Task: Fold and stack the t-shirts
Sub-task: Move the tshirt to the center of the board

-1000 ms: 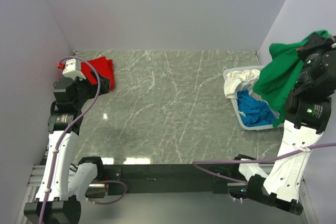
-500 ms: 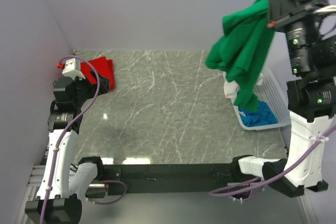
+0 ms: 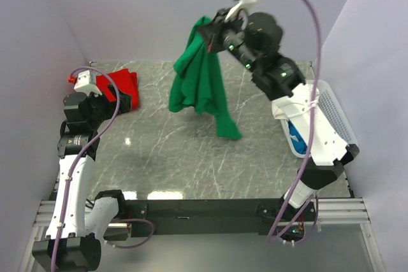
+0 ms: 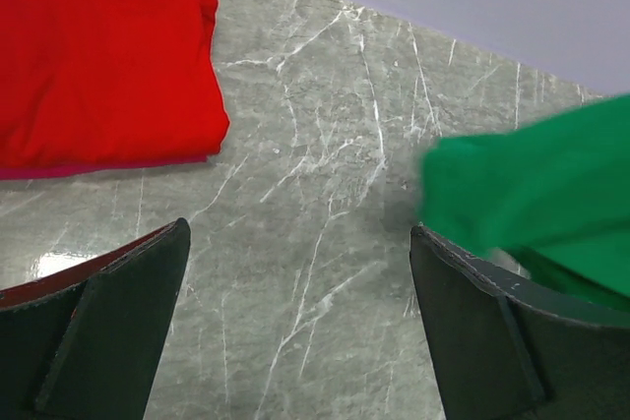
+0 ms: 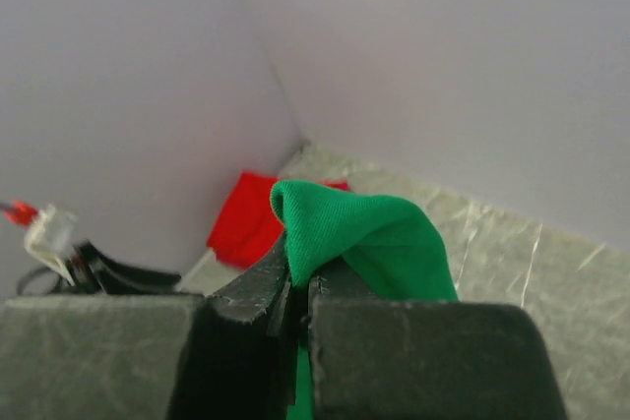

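Note:
My right gripper (image 3: pixel 210 31) is shut on the green t-shirt (image 3: pixel 197 81) and holds it high over the middle of the table, the cloth hanging down to the marble. The pinched fold shows in the right wrist view (image 5: pixel 345 228). A folded red t-shirt (image 3: pixel 124 86) lies at the far left; it also shows in the left wrist view (image 4: pixel 98 66). My left gripper (image 4: pixel 295 272) is open and empty well above the table beside the red shirt. A blue t-shirt (image 3: pixel 294 133) shows in the basket, mostly hidden by my right arm. The white one is partly hidden.
A white plastic lattice basket (image 3: pixel 335 116) stands at the right edge of the grey marble table (image 3: pixel 166 157). Lilac walls close the back and both sides. A purple cable (image 3: pixel 306 23) loops over my right arm.
My right arm has swung left from over the basket to the table's middle, carrying the green t-shirt with it. The left arm has not moved.

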